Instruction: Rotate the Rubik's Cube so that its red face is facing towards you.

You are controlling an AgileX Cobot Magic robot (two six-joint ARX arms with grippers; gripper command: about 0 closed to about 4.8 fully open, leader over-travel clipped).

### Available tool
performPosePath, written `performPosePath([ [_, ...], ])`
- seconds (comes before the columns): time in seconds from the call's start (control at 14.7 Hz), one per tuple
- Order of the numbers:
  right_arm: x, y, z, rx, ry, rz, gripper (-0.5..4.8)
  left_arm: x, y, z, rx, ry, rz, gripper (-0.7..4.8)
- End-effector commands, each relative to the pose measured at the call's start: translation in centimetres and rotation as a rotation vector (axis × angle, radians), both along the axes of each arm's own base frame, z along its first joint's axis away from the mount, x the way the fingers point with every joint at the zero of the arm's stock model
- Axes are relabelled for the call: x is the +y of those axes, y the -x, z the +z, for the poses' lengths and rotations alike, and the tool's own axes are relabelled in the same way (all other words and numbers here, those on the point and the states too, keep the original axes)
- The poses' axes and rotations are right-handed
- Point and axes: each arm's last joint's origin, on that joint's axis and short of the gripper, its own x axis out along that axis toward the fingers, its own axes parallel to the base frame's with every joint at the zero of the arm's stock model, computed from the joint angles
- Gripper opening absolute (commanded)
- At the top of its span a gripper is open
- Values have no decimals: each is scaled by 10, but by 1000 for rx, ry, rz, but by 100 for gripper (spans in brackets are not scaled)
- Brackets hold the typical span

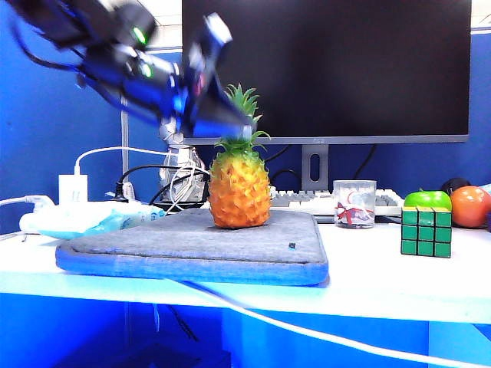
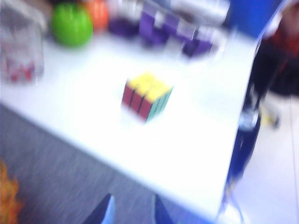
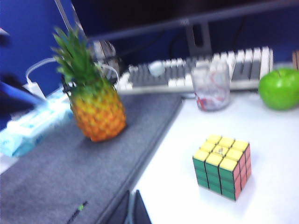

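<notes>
My left gripper (image 2: pixel 132 210) hangs high above the grey fabric mat (image 1: pixel 192 245), its two fingers spread apart with nothing between them; in the exterior view that arm is a blurred dark shape near the leafy crown of the orange plastic pineapple (image 1: pixel 239 184). My right gripper (image 3: pixel 132 210) shows only as two dark fingertips pressed together at the edge of its wrist view, empty, over the near edge of the mat.

The small Rubik's Cube with black grid lines (image 1: pixel 426 231) sits flat on the white surface (image 1: pixel 368 276), off the mat and well apart from both my grippers. It stands just in front of the round green apple (image 1: pixel 427 199), with an orange fruit (image 1: pixel 470 205) beside that and a clear glass cup (image 1: pixel 354 203) between the cube and the pineapple. In the exterior view the cube's green side faces the camera. The wrist views show yellow squares on top, and the red face (image 3: pixel 242 170) on a side wall next to the green one, turned toward the pineapple.

The pineapple stands upright on the mat. Behind it are a white keyboard (image 1: pixel 322 201) and a dark monitor (image 1: pixel 330 61).
</notes>
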Motion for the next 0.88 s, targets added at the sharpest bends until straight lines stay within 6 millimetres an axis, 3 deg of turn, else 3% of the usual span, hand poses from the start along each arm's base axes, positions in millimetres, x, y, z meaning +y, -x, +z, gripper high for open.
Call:
performPosePath([
  [0.07, 1, -3, 1, 6, -3, 5, -1, -24, 0, -11, -4, -141, -189, 120],
  [0.41, 0, -36, -13, 119, 28, -54, -1, -61, 14, -6, -171, -215, -248, 111],
  [0.54, -2, -72, -5, 223, 41, -88, 1, -71, 18, -6, -216, -259, -221, 111],
  [0.61, -2, -87, 0, 251, 42, -74, 26, -72, 17, -5, -211, -247, -216, 111],
  [0.75, 2, -126, 10, 285, 42, -50, 243, -73, 15, -2, -213, -222, -200, 111],
  [0.81, 3, -136, 13, 293, 46, -49, 275, -73, 15, -2, -211, -217, -198, 111],
  [0.88, 4, -149, 15, 300, 64, -51, 264, -74, 15, -2, -206, -211, -200, 111],
])
